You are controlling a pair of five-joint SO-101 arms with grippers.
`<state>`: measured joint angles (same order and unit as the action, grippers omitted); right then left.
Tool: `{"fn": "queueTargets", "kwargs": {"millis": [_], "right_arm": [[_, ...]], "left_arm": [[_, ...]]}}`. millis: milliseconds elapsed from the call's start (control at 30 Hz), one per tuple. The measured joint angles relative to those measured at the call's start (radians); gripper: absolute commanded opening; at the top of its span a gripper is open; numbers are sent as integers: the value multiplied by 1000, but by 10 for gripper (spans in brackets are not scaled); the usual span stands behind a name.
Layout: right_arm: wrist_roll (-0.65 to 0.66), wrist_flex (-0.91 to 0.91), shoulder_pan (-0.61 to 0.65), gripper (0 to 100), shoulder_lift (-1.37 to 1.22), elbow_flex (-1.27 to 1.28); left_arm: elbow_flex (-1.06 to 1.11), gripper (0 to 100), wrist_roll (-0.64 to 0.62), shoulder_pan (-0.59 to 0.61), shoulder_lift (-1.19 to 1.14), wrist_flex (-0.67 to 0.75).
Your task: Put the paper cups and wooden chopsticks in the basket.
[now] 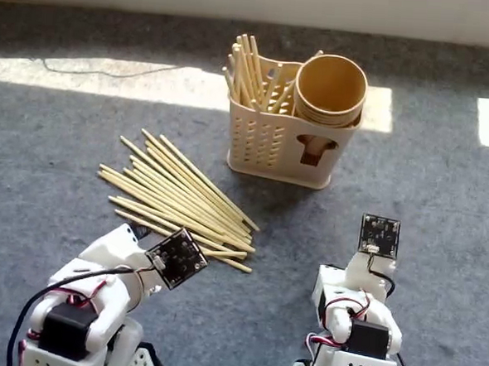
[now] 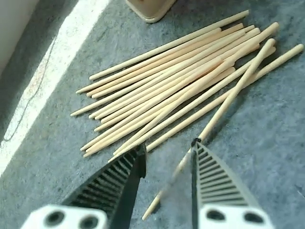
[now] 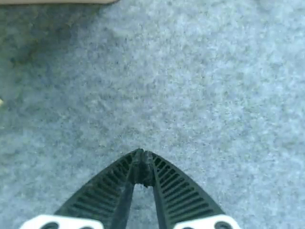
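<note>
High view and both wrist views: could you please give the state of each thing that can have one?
Basket, upright, partly filled.
Paper cups, stacked, standing in the basket.
Chopsticks in basket, standing, leaning.
Loose chopsticks, lying piled on the carpet.
Left end effector, open, straddling one loose chopstick.
Right end effector, shut, empty, above the carpet.

Grey carpeted table (image 1: 426, 202) bears a loose heap of wooden chopsticks (image 1: 177, 197), with the basket (image 1: 276, 148) standing near
</note>
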<state>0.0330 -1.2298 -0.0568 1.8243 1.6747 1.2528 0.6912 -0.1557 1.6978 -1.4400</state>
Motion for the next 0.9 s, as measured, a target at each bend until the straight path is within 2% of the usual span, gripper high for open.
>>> {"fn": "queueTargets", "kwargs": {"millis": [100, 433, 667, 900], "right_arm": [[0, 0, 0, 5, 0, 0], [0, 0, 0, 5, 0, 0], [0, 0, 0, 5, 0, 0], [0, 0, 0, 5, 0, 0]], "left_arm": [[-61, 122, 0, -38, -153, -5], [-244, 152, 3, -176, -640, 0], [-250, 152, 6, -175, -812, 92], [-250, 154, 5, -175, -887, 137]]}}
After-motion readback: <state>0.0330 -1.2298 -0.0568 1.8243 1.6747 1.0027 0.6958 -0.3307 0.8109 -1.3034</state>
